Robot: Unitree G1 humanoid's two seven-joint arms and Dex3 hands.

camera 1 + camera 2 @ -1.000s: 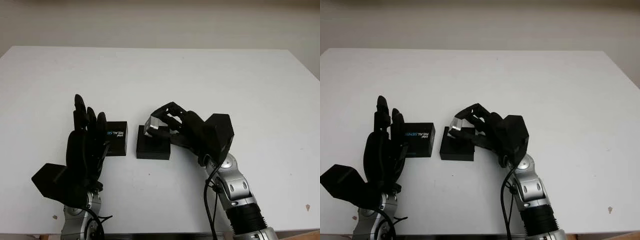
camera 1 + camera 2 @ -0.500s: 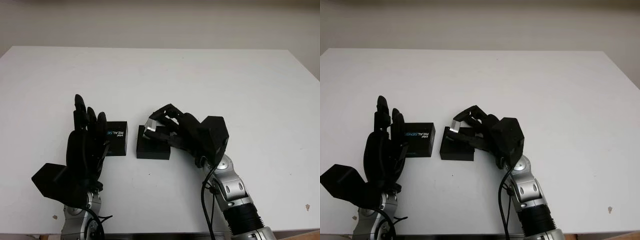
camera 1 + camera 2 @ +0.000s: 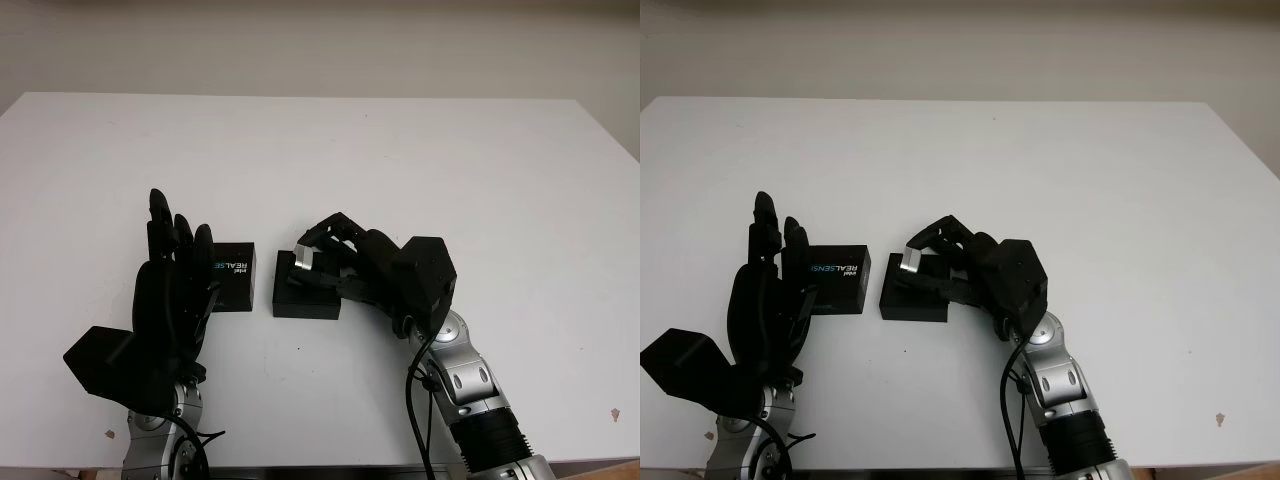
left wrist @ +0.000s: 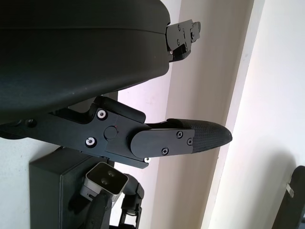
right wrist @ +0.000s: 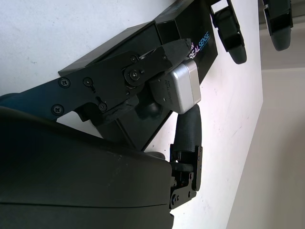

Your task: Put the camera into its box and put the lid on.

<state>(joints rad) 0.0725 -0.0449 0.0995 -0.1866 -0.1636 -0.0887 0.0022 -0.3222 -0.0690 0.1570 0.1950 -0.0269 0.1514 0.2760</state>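
My right hand is shut on the small silver camera, which it holds down at the top of the open black box near the middle of the table. In the right wrist view the camera is pinched between black fingers right over the box. The black lid, printed REALSENSE, lies just left of the box. My left hand is open and stands upright beside the lid, partly covering its left end.
The white table stretches wide behind and to both sides of the box. Its front edge runs close below both arms. A small dark speck marks the table at the front right.
My right hand has carried the camera down and a little left, from above the box's back left part to the box's top. The left hand and lid stayed put.
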